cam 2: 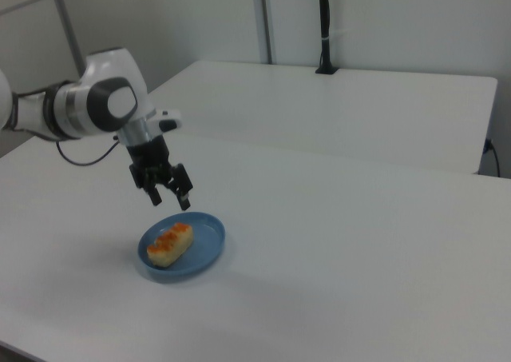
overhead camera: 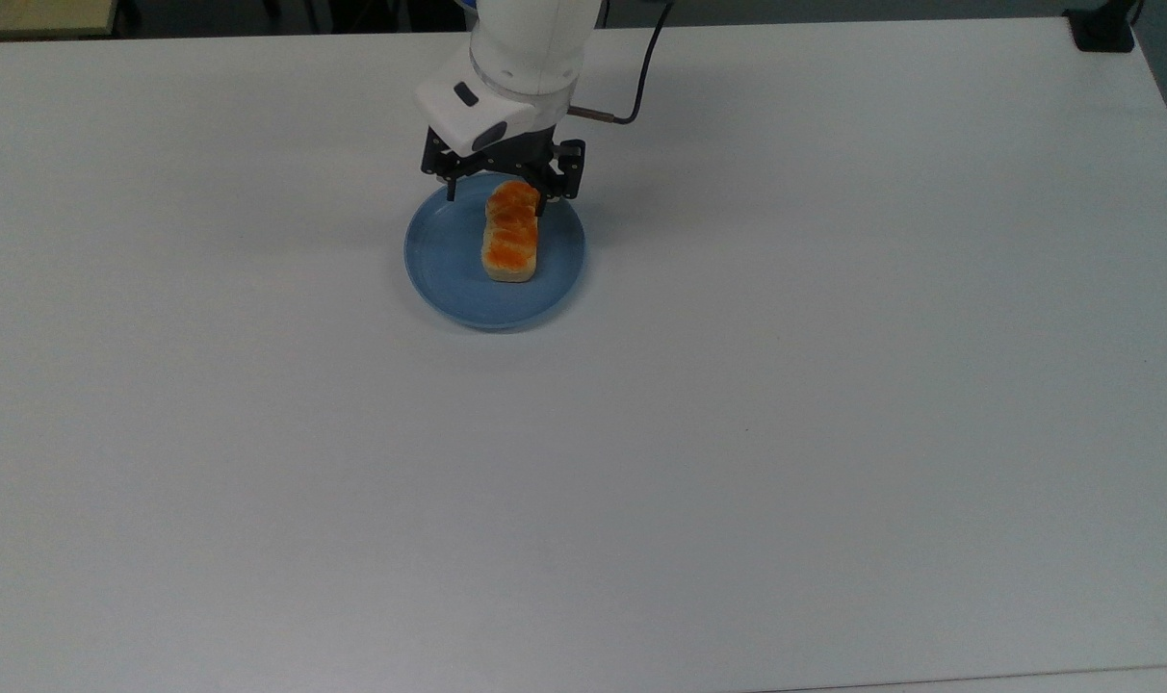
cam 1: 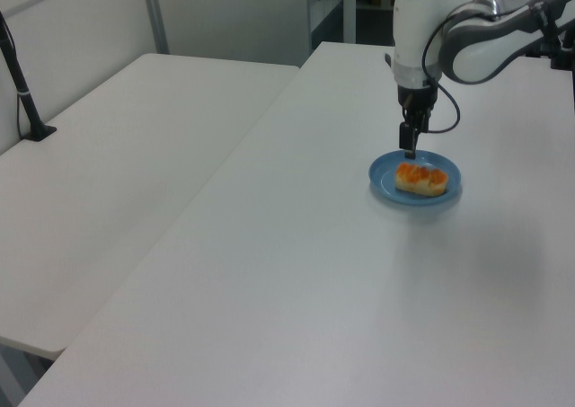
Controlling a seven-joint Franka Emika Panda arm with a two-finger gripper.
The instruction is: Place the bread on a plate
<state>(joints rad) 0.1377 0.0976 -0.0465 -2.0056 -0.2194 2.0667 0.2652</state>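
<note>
Orange-topped bread (overhead camera: 511, 234) lies flat on the blue plate (overhead camera: 449, 265), long axis running up-down in the top view. Above its far end, the hand (overhead camera: 499, 192) hangs spread, touching nothing.

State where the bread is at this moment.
The bread lies on the blue plate, toward the top view's right of its centre, below the open gripper.
</note>
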